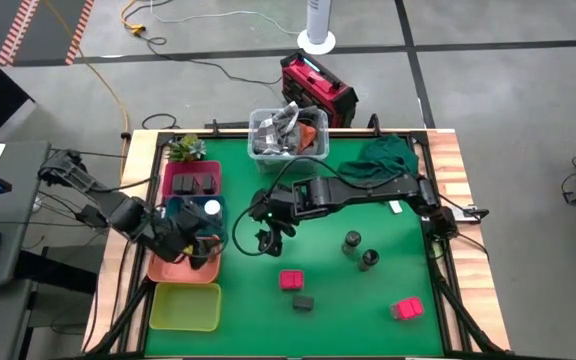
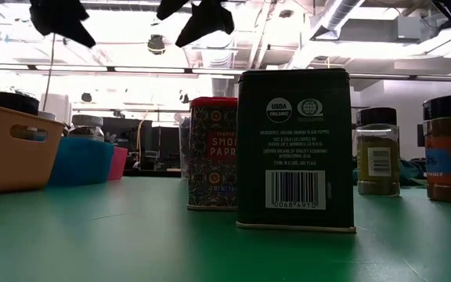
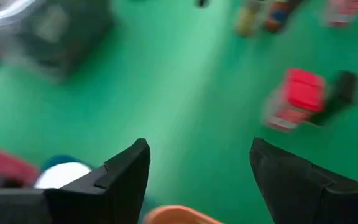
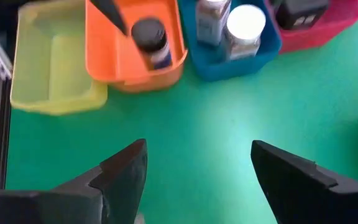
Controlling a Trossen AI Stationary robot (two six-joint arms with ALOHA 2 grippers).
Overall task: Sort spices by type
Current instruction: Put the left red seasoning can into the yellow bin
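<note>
Five small spice containers lie unsorted on my green table mat (image 1: 368, 320): two dark-lidded round jars (image 1: 360, 251), two pink-red rectangular boxes (image 1: 291, 280) and one black rectangular box (image 1: 303, 302). Already sorted are a dark-lidded jar in the orange plastic tray (image 4: 107, 65), white-topped jars (image 4: 245, 23) in the blue tray (image 4: 244, 59) and black boxes in the pink tray (image 1: 173, 176), while the yellow-green tray (image 1: 185, 307) holds nothing. My left gripper (image 1: 206, 250) hangs released over the orange and blue trays and my right gripper (image 1: 266, 238) hovers open and empty-handed just beside them, so I judge the sorting roughly half done.

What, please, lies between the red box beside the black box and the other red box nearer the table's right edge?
In the high view, only bare green mat lies between the red box and the other red box; the black box sits just off that line.
</note>
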